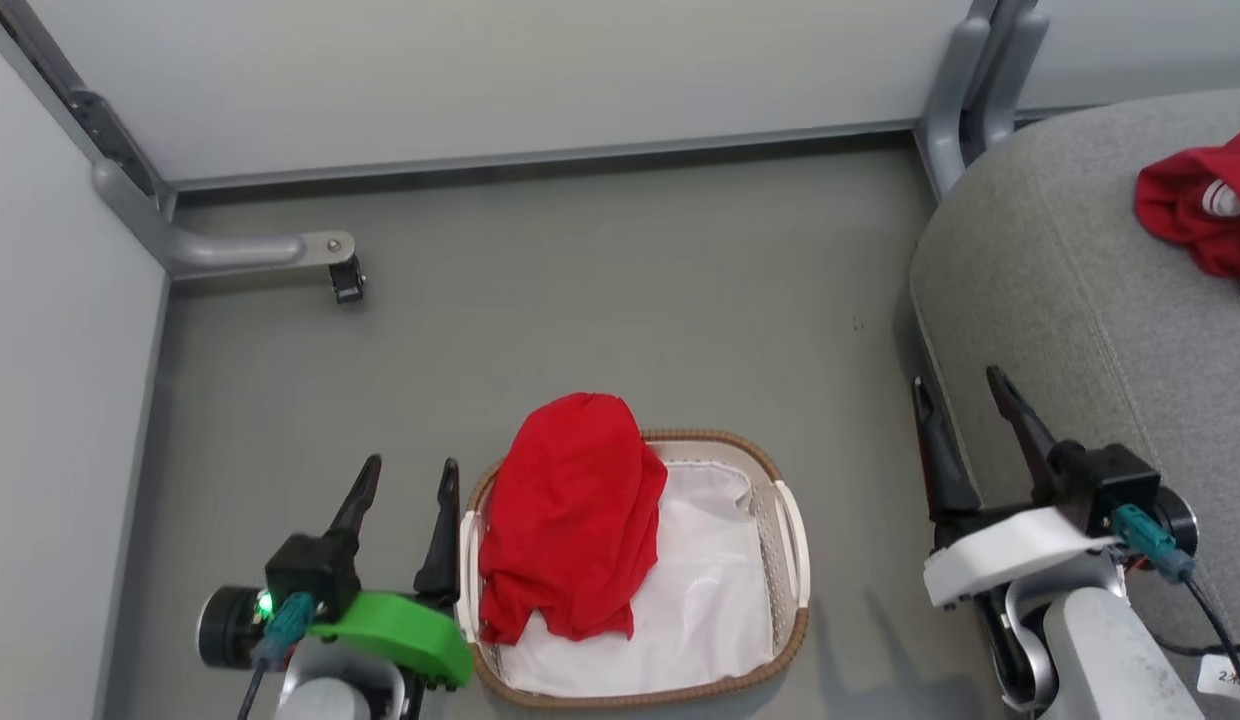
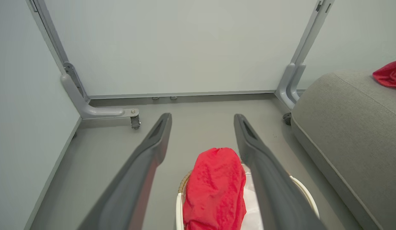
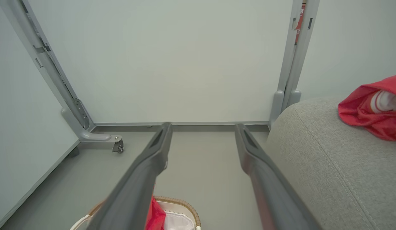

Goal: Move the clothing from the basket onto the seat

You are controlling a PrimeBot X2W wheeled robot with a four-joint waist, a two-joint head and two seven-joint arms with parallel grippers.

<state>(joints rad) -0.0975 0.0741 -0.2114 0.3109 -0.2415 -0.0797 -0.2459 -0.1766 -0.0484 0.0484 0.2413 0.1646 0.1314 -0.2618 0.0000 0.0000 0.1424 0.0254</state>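
Grey floor (image 1: 580, 300) bears an oval white basket (image 1: 795, 560) holding a plain red garment (image 1: 570, 520); upper right, a red-and-white garment (image 1: 1195, 215) lies on the grey couch seat (image 1: 1060, 300); left claw (image 1: 411, 464) and right claw (image 1: 957, 379) released.

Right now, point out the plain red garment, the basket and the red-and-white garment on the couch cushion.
plain red garment (image 1: 570, 520): head view, middle of the heap.
basket (image 1: 795, 545): head view, right white handle.
red-and-white garment (image 1: 1190, 215): head view, red fold beside its white panel.

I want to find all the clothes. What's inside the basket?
A plain red garment lies heaped in the basket, on its white cloth liner. Whatever is under the garment is hidden.
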